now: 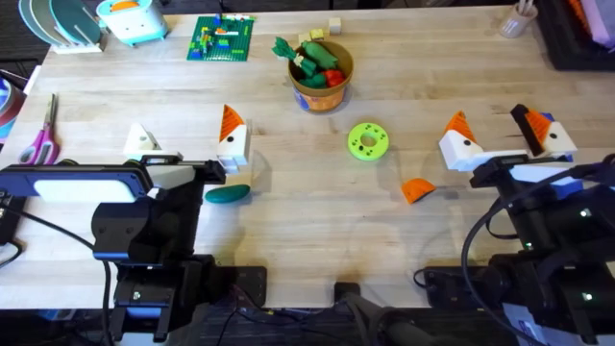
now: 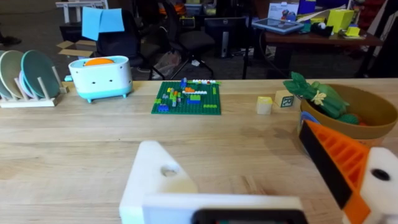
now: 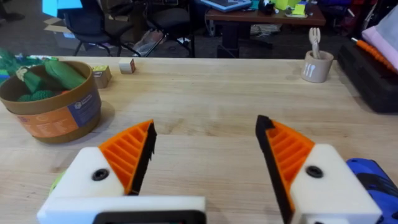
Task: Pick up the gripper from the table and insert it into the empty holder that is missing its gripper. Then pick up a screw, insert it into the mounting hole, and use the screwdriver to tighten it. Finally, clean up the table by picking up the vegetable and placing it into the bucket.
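Note:
The orange ribbed gripper (image 1: pixel 417 189) lies flat on the table, just left of my right gripper (image 1: pixel 488 117) (image 3: pixel 205 124), which stands open and empty. The holder (image 1: pixel 142 140) (image 2: pixel 158 180) is the padless cream-white finger of my open left gripper (image 1: pixel 185 125) (image 2: pixel 230 143); its mounting hole (image 2: pixel 168 169) faces up. Beside the left gripper's padded finger lies the teal vegetable (image 1: pixel 228 193). The bucket (image 1: pixel 309 95) (image 2: pixel 379 109) (image 3: pixel 53 115) stands at the back centre, holding toy vegetables. The screwdriver's blue handle (image 1: pixel 546 122) (image 3: pixel 373 177) peeks from behind my right gripper's outer finger. The screw is out of view.
A lime-green disc (image 1: pixel 367 140) lies mid-table. Pink scissors (image 1: pixel 40 139) sit at the left edge. A green brick plate (image 1: pixel 221 38), a teal toaster toy (image 1: pixel 135 19), a plate rack (image 1: pixel 62 24) and a cup (image 1: pixel 514 21) line the back.

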### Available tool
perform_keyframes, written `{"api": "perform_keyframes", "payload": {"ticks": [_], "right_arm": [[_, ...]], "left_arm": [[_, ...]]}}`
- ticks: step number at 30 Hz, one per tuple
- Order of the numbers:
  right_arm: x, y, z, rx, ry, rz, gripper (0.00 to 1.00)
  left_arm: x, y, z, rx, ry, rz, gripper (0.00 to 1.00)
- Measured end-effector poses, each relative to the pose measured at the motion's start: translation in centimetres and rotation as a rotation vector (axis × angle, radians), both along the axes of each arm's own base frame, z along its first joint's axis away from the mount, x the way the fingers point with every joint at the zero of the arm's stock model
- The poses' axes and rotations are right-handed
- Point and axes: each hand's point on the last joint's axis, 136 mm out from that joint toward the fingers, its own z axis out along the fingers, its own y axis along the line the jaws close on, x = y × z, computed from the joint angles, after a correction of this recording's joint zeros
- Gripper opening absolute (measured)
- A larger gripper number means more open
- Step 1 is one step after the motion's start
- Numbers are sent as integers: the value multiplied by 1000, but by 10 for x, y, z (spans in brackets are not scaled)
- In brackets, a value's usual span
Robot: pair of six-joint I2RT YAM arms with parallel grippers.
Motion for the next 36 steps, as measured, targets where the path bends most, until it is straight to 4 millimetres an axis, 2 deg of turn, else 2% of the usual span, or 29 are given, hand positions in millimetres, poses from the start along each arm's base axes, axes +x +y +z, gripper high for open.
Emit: {"api": "perform_keyframes", "payload": {"ticks": [11,16,18,21,24,28,32,36], "right_arm": [[-1,0,-3,0,16,0,990],[-2,0,-3,26,31,-3,991],[-5,1,-7,39,84,-1,992],[-14,2,-15,51,204,-1,991],[-23,2,2,58,285,-1,991],[-32,2,42,58,340,-2,992],[-32,3,67,60,392,2,992],[-25,3,78,60,408,2,991]], "left_arm": [[0,0,-1,0,5,0,993],[-7,0,-15,7,132,0,992],[-14,-1,-8,31,184,-7,990],[-26,-5,19,80,234,-40,991],[-40,-10,54,128,304,-81,990],[-52,-17,79,208,467,-158,990],[-66,-20,75,308,725,-257,990],[-72,-22,61,409,946,-379,993]]}}
